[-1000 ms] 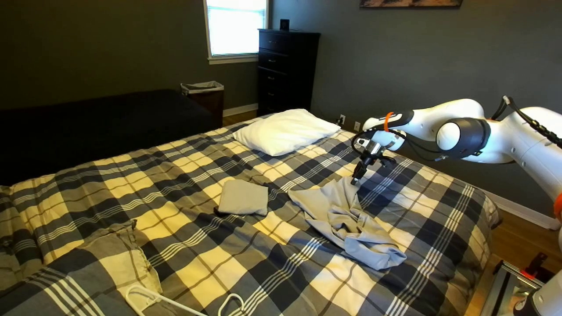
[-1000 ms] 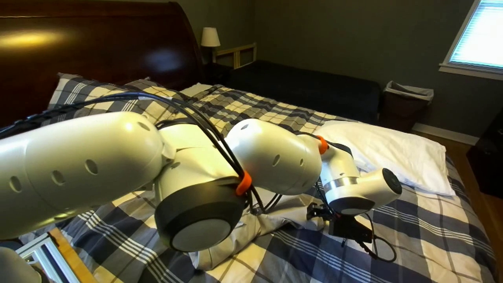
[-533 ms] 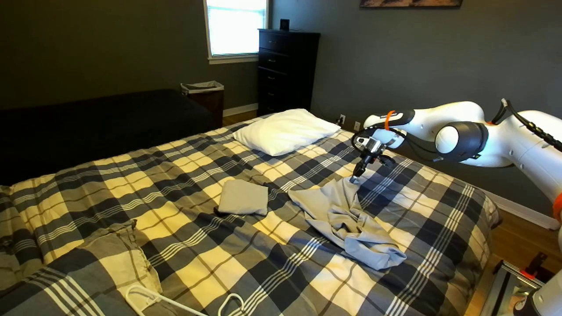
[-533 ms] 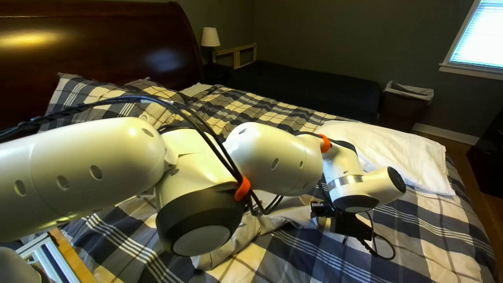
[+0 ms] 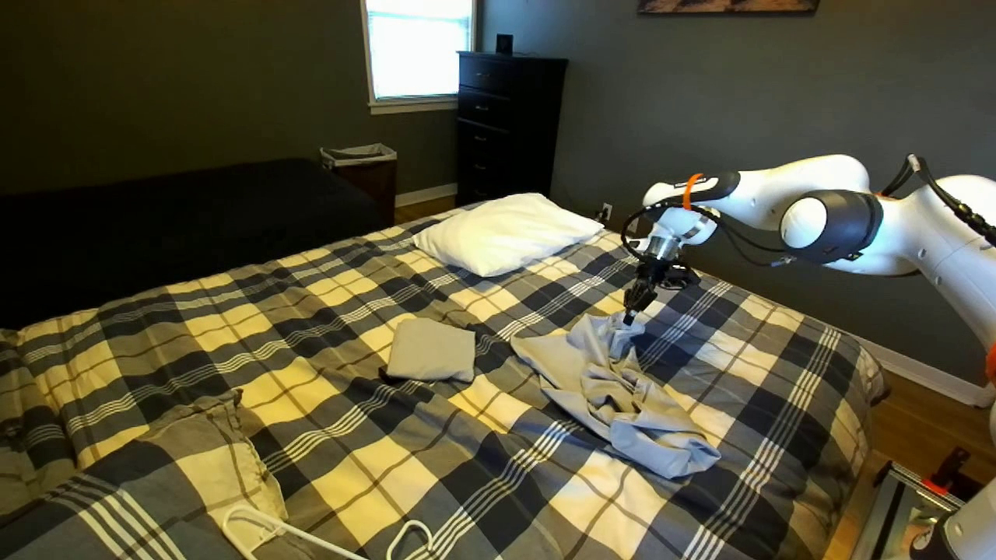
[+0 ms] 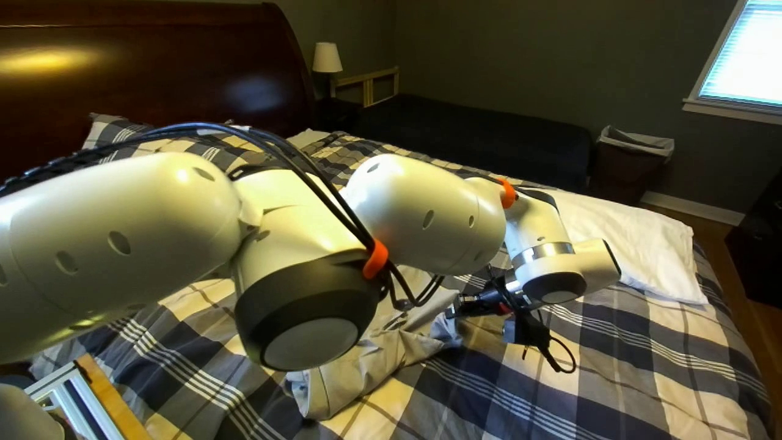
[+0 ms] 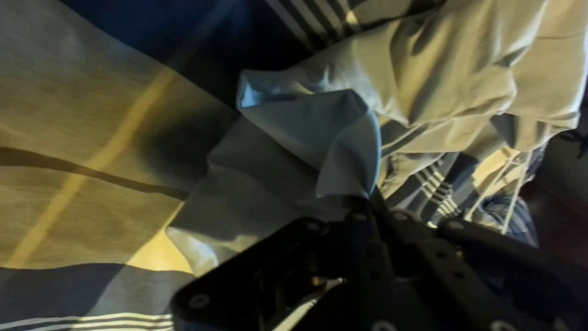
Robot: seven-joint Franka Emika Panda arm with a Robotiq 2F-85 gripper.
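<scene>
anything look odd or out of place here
The larger gray cloth is crumpled, part pinched in the gripper, unlike the neatly folded gray cloth. In an exterior view, a white tubular frame looks out of place among bedding.

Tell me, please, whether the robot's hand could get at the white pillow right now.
Probably not: the hand grips the rumpled gray cloth, though the way to the white pillow looks free.
</scene>
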